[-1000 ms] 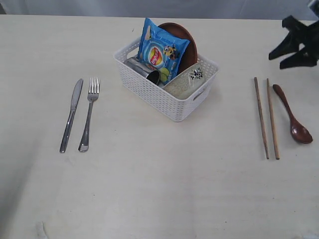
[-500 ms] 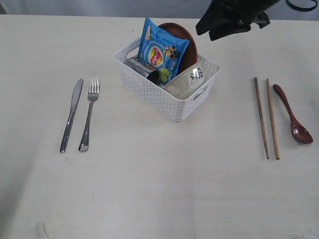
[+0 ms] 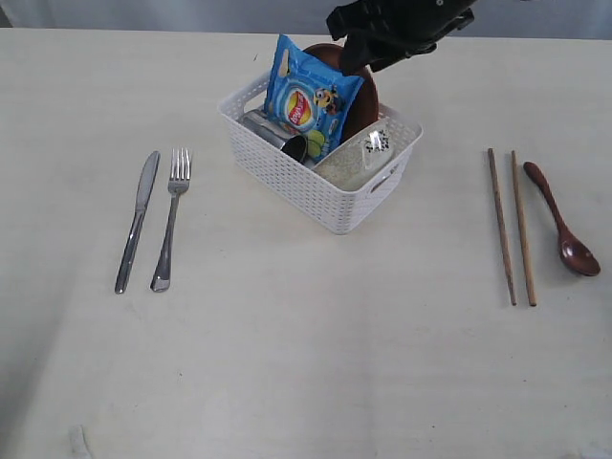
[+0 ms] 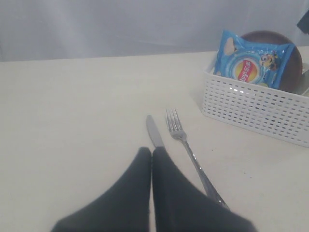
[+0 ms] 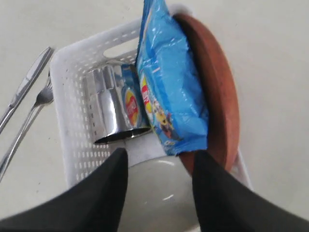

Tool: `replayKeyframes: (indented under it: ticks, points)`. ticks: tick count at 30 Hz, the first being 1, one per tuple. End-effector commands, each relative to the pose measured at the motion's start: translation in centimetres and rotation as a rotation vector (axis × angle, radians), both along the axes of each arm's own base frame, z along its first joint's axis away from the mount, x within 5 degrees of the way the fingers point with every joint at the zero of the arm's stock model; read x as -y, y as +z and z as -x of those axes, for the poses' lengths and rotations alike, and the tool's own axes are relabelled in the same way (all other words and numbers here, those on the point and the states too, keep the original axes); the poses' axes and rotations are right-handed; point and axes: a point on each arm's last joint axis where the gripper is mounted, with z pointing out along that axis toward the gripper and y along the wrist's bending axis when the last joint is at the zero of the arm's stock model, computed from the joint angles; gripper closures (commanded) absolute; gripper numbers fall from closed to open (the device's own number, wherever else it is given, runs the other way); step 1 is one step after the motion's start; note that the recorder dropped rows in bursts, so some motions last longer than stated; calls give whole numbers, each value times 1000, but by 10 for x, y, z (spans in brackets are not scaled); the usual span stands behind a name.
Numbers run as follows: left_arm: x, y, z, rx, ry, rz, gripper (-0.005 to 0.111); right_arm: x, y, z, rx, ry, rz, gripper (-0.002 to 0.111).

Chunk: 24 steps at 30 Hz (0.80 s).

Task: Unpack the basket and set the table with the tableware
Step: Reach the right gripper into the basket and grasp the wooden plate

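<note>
Basket point(image 3: 296, 182) sits on the desk point(image 3: 287, 363) holding bowl point(image 5: 154, 193), cup point(image 5: 113, 108) and plate point(image 5: 217, 96), and we hang our spread right gripper point(image 5: 159, 159) above it, likely to drop and pinch the plate's rim; left gripper point(image 4: 152, 153) is clenched.

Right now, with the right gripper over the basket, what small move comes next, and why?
Probably lower the right gripper onto the plate's rim and close. It hangs open above the plate, which lies exposed beside the chip bag in the basket.
</note>
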Motion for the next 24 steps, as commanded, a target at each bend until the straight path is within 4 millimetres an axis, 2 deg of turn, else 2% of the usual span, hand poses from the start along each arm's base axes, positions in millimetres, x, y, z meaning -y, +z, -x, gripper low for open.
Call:
replayKeyframes:
  ticks: [1, 6, 17, 24]
  points:
    - [0, -1, 0, 2, -5, 0, 107, 4, 7, -7, 127, 16, 52, 61]
    - [0, -1, 0, 2, -5, 0, 107, 4, 5, -13, 188, 24, 74, 48]
    - [0, -1, 0, 2, -5, 0, 107, -3, -43, -27, 103, 47, 76, 48]
    - [0, -1, 0, 2, -5, 0, 107, -14, -48, -28, 94, 80, 5, 48]
